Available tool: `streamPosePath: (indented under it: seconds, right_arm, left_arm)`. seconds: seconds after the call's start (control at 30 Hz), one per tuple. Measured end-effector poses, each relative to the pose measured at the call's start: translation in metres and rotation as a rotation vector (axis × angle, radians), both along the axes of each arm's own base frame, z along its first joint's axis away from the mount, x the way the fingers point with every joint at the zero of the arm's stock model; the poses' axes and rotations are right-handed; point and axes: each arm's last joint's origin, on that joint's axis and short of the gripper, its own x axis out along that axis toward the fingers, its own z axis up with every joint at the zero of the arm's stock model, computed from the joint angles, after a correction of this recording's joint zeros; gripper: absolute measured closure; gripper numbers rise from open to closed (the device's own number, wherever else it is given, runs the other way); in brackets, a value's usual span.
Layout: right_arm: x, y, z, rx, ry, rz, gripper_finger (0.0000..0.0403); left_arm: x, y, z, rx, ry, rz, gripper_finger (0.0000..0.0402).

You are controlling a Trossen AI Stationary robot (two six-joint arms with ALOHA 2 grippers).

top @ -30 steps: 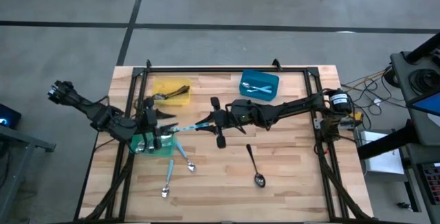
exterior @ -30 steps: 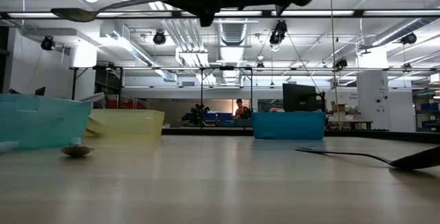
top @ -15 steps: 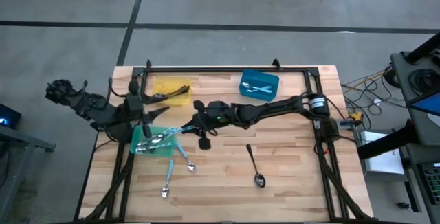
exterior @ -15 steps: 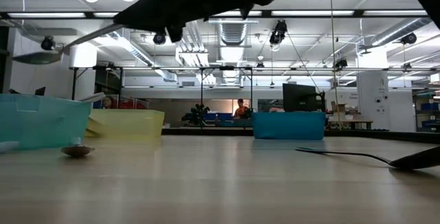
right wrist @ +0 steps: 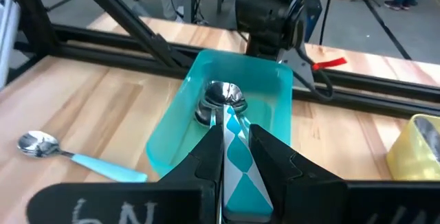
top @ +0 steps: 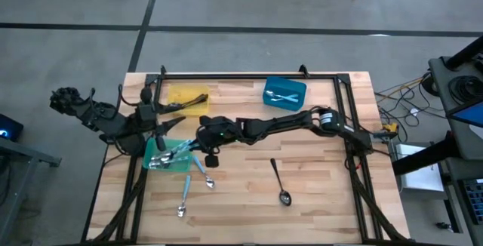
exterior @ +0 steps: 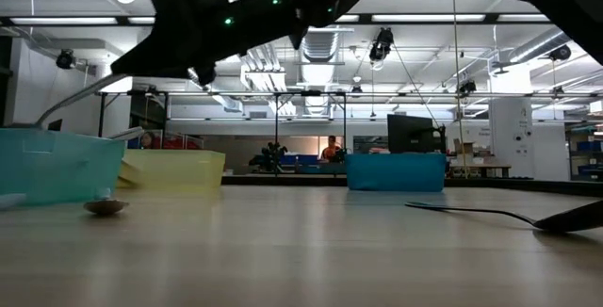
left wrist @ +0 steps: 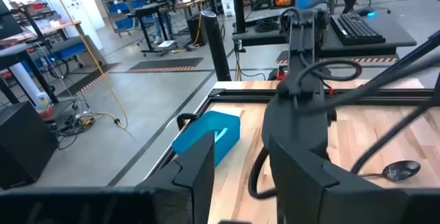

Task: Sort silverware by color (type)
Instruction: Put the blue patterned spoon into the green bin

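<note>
Over the green bin (top: 167, 158), right gripper (top: 198, 144) clamped on the patterned light-blue handle of a spoon (right wrist: 232, 131), bowl end leading and already inside the bin walls. Held low and sloping down toward the bowl end, presumably so that release drops the piece among matching items rather than across the rim. Bin contents: at least one other silver bowl visible beneath the held piece.

Beside the green bin, toward the table's back-left edge: left gripper (top: 161, 119), fingers (left wrist: 298, 176) parted with nothing between them, parked clear of the delivery path, probably to avoid crowding the drop.

Just off the green bin's front corner: two blue-handled spoons (top: 192, 179) lying on the wood, not yet sorted; one of these also visible beside the bin wall in the right wrist view.

Well away from the green bin, toward the table's front middle: dark spoon (top: 279, 184) lying alone, likewise unsorted.

Behind the green bin: yellow bin (top: 187, 99) holding dark pieces. Farther along the back edge: blue bin (top: 284, 93) with pale pieces inside.

Judged step: release into the green bin. Risk: handle catching on the near wall if released too early.
</note>
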Motion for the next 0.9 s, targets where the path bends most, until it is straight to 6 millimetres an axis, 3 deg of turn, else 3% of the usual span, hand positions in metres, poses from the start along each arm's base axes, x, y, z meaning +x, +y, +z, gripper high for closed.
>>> streamPosePath:
  seconds: [0.43, 0.9]
  right_arm:
    - [0.03, 0.0, -0.025, -0.013, 0.012, 0.009, 0.0363]
    - [0.035, 0.002, -0.034, -0.014, -0.046, 0.011, 0.0363]
  left_arm:
    - [0.002, -0.001, -0.003, -0.002, 0.016, 0.0, 0.0284]
    - [0.002, -0.001, -0.003, -0.003, 0.016, 0.0, 0.0284]
